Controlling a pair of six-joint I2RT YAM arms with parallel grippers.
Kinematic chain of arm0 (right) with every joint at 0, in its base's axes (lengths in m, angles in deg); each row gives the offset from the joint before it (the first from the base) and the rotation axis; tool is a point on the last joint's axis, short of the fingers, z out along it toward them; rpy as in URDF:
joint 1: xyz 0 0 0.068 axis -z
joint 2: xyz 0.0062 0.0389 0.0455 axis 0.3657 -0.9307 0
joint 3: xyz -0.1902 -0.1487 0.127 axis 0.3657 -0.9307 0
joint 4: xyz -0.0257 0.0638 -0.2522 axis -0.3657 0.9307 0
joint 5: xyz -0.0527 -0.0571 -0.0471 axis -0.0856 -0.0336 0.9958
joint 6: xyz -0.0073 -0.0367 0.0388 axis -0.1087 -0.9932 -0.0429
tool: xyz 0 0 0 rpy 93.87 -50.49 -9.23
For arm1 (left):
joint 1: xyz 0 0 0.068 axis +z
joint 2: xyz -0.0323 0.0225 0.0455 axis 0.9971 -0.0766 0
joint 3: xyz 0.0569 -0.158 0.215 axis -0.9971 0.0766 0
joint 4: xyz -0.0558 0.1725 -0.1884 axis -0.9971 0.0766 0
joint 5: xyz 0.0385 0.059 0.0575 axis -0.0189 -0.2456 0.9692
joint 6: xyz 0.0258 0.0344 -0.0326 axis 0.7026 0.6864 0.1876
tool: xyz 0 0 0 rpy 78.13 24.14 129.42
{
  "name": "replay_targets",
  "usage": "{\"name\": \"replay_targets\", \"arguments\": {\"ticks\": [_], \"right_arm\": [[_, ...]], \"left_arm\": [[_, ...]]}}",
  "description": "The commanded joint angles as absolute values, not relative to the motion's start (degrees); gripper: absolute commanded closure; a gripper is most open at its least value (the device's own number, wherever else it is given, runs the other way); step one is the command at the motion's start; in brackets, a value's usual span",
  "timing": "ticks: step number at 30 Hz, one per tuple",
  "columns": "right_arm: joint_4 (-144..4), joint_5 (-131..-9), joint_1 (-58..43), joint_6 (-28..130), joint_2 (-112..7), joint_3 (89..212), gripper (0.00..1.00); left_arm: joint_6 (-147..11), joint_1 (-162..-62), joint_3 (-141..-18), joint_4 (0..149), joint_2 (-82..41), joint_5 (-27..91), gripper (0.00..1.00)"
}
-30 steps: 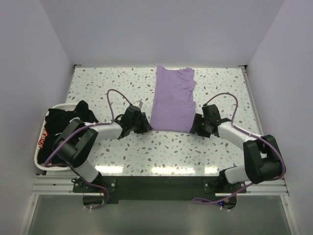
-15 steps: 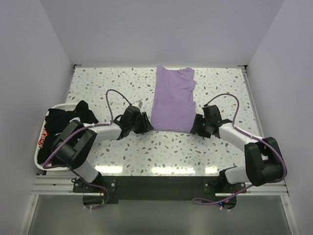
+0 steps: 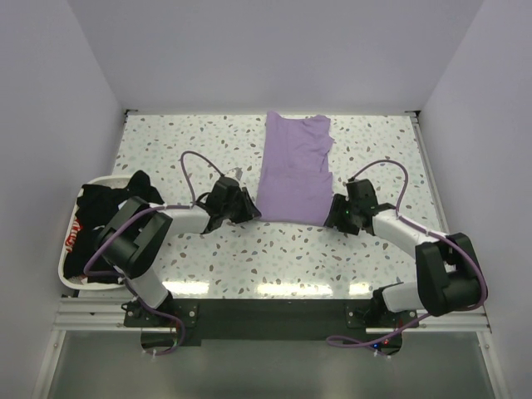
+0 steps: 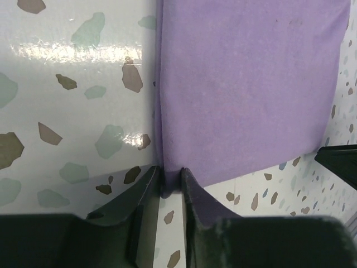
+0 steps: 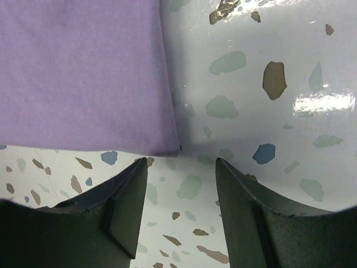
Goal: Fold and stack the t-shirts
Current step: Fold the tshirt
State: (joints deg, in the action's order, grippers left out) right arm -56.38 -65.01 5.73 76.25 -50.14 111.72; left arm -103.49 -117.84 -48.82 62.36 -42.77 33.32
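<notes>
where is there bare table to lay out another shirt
Widest bare patch: the table left of the lavender shirt, up to the white tray. A narrower strip lies right of the shirt. Crowded: the shirt's near edge, with the left arm and right arm at its corners, and the tray, piled with black shirts.

White terrazzo-flecked tabletop (image 3: pixel 166 150); plain pale walls (image 3: pixel 274 50) on three sides; glare patches (image 3: pixel 283 288) along near edge.
</notes>
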Motion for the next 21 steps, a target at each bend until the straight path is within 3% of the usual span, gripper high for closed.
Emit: {"name": "replay_targets", "arguments": {"ticks": [1, 13, 16, 21], "right_arm": [[-59.30, -66.50, 5.90, 77.51, -49.73, 111.01, 0.44], [-65.98, -70.46, 5.90, 81.11, -55.44, 109.34, 0.55], [-66.60, -70.20, 5.90, 81.29, -56.14, 108.99, 0.62], [-66.78, -70.20, 5.90, 81.38, -56.76, 108.63, 0.81]], "left_arm": [[-103.59, -117.51, -47.98, 65.79, -43.73, 35.03, 0.76], [-104.38, -118.57, -47.88, 66.14, -44.70, 34.50, 0.87], [-104.47, -119.01, -47.97, 66.40, -44.87, 34.41, 0.91], [-104.65, -119.45, -47.71, 66.84, -44.26, 34.50, 1.00]]}}
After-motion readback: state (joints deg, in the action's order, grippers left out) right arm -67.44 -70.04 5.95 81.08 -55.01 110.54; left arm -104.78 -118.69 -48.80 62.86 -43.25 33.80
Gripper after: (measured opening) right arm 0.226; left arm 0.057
